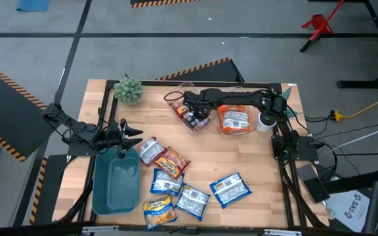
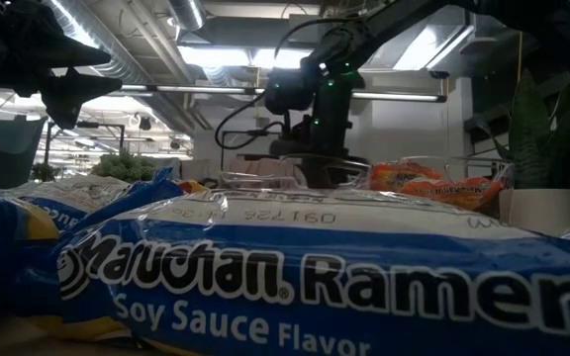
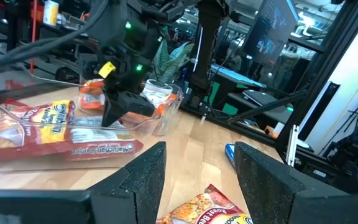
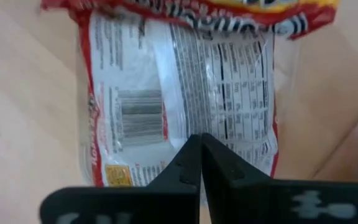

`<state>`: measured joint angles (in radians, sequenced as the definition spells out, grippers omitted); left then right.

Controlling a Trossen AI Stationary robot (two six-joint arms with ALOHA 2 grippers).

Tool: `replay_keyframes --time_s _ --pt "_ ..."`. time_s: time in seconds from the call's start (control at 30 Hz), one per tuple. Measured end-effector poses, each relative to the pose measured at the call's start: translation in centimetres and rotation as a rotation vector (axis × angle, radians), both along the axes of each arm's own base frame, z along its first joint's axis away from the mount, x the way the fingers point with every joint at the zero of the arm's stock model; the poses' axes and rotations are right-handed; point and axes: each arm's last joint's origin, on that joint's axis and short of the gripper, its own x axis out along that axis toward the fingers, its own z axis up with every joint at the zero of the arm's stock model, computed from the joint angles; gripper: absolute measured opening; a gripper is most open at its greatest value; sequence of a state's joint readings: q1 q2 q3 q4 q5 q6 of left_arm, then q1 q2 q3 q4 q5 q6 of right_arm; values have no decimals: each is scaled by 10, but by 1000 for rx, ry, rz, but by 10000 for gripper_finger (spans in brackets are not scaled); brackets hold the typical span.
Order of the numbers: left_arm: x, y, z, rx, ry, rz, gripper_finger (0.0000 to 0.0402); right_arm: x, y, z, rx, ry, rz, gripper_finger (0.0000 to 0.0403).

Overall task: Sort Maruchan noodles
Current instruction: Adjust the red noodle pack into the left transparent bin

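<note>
Several Maruchan noodle packets, blue (image 1: pixel 230 190), red-brown (image 1: pixel 170 162) and yellow (image 1: pixel 159 211), lie flat on the wooden table's near half. More red packets (image 3: pixel 42 124) lie in a clear bin (image 1: pixel 190 117), and orange ones (image 1: pixel 235 120) lie in a second clear bin beside it. My right gripper (image 1: pixel 193 113) points down into the red packets' bin, shut, right over a red packet's white printed back (image 4: pixel 179 93). My left gripper (image 1: pixel 128 131) waits open and level at the table's left, above a teal bin (image 1: pixel 113 187). My right gripper's shut fingertips (image 4: pixel 191 163) stand from above, pointing down, over the near end of the red packet's back side (image 4: pixel 185 127), which lies flat in the clear bin. Whether the tips touch the packet I cannot tell.
A small green plant (image 1: pixel 128 90) stands at the far left corner. A white cup (image 1: pixel 266 121) sits right of the orange packets' bin. A blue packet (image 2: pixel 295 277) fills the front of the low view. Bare wood lies between the two bins and the loose packets.
</note>
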<state>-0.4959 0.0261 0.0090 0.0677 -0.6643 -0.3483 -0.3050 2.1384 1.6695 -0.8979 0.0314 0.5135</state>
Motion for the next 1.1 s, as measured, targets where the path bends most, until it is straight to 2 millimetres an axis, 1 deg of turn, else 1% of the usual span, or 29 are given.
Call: replay_keyframes --time_s 0.1,0.27,0.37,0.5,0.57,0.7,0.83,1.1 --pt "0 0 0 -5 -1 0 185 -2 1 0 7 20 8 0" --pt "0 0 0 -8 -1 0 185 -3 4 9 26 -7 25 0" --pt "0 0 0 -8 -1 0 185 0 9 17 -50 -36 28 0" --pt "0 0 0 -8 -1 4 185 8 12 19 -147 -83 51 0" --pt "0 0 0 -8 -1 5 185 16 13 16 -177 -120 85 0" --pt "0 0 0 -8 -1 6 185 21 12 5 -208 -109 129 0" --pt "0 0 0 -8 -1 6 185 20 13 -4 -185 -67 144 0" --pt "0 0 0 -8 0 8 185 10 17 -6 -113 33 178 0"
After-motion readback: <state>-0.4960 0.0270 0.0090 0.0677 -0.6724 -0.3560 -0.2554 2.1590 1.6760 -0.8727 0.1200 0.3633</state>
